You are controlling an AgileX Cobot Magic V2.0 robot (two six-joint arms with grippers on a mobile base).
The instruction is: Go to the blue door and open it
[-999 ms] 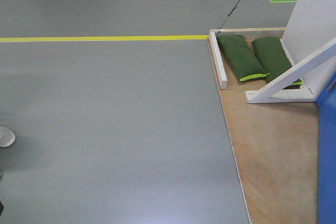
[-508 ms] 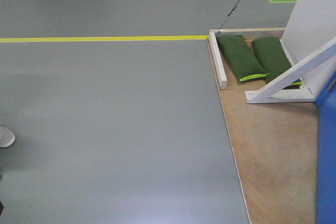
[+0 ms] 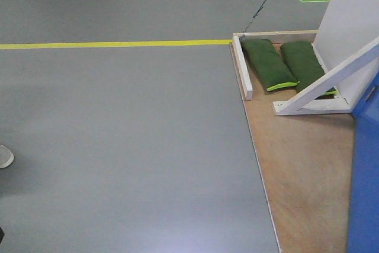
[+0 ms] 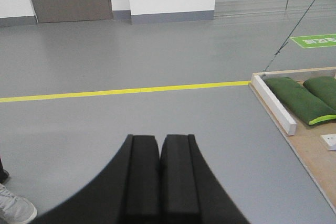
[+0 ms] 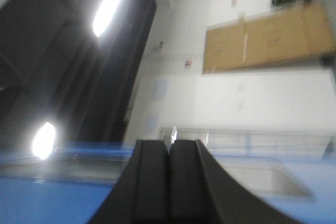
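Not much arm action here, it's all the base. Compared with a second ago, the wooden platform (image 3: pixel 302 164), the green sandbags (image 3: pixel 269 63) and the white brace (image 3: pixel 331 81) have all slid a bit toward the left of the front view, and the blue door (image 3: pixel 364 182) now fills a wider strip down the lower right edge. It looks like the robot is rolling or swinging toward the door, so it's probably mid-approach.

The left gripper (image 4: pixel 159 142) has its fingers pressed together with nothing between them, pointing out over grey floor and the yellow line (image 4: pixel 126 91). The right gripper (image 5: pixel 169 148) is closed up and empty too. Its view is blurry, with a blue band that is likely the door (image 5: pixel 52 203) across the bottom.

The handle isn't visible in any view, so the robot likely needs to get closer and bring it into view before reaching for it.
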